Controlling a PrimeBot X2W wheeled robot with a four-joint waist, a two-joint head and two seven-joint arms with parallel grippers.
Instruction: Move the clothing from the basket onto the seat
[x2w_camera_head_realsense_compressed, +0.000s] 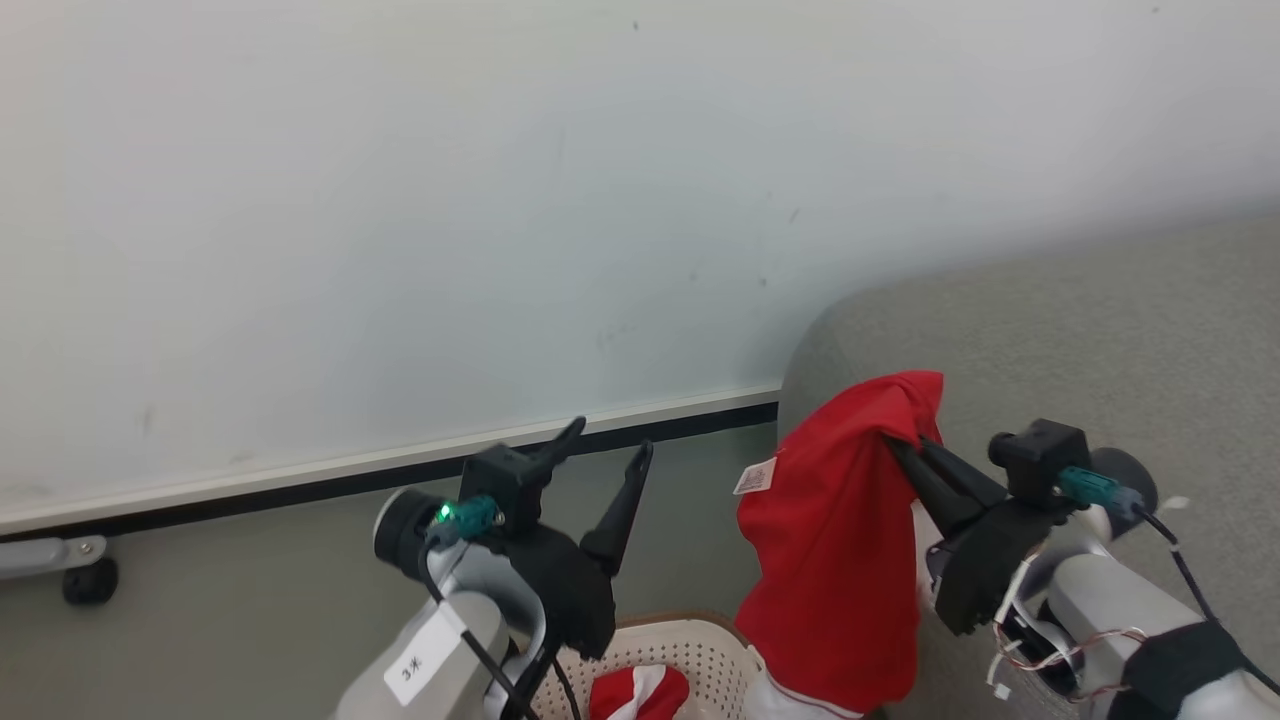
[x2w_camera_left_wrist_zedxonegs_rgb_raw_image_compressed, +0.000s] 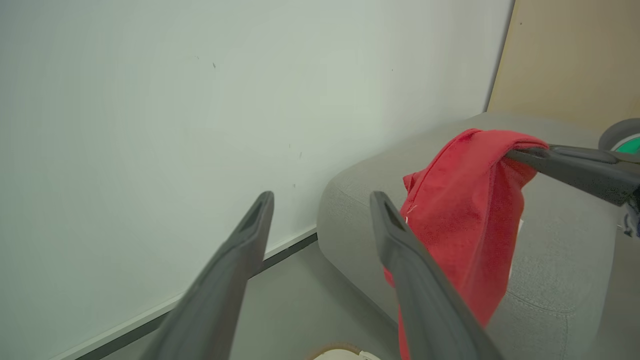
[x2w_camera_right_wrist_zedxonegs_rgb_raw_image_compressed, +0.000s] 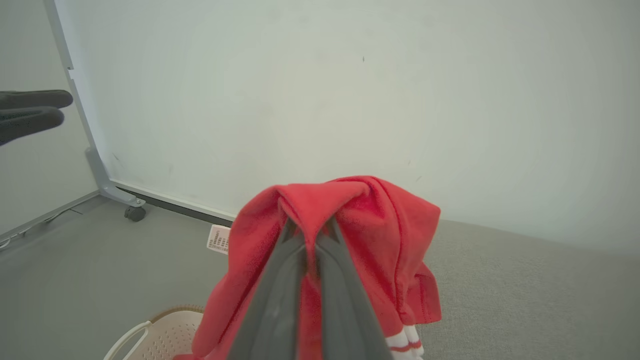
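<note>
A red garment (x2w_camera_head_realsense_compressed: 835, 560) hangs in the air by the seat's corner, with my right gripper (x2w_camera_head_realsense_compressed: 908, 440) shut on its top fold. From the right wrist the same garment (x2w_camera_right_wrist_zedxonegs_rgb_raw_image_compressed: 360, 220) drapes over both closed fingers, white stripes at its hem. It also hangs red (x2w_camera_left_wrist_zedxonegs_rgb_raw_image_compressed: 465, 210) in the left wrist view, pinched by the right gripper (x2w_camera_left_wrist_zedxonegs_rgb_raw_image_compressed: 512, 151). My left gripper (x2w_camera_head_realsense_compressed: 612, 440) stands open and empty to the left, above the basket (x2w_camera_head_realsense_compressed: 700, 645). Another piece of red and white clothing (x2w_camera_head_realsense_compressed: 640, 693) lies in the basket. The grey seat (x2w_camera_head_realsense_compressed: 1080, 340) spreads at the right.
A white wall panel with a dark baseboard (x2w_camera_head_realsense_compressed: 300, 490) runs behind. A small black caster (x2w_camera_head_realsense_compressed: 90, 580) on a metal foot sits at the far left on the grey floor (x2w_camera_head_realsense_compressed: 250, 620). The basket's rim (x2w_camera_right_wrist_zedxonegs_rgb_raw_image_compressed: 150, 330) shows low in the right wrist view.
</note>
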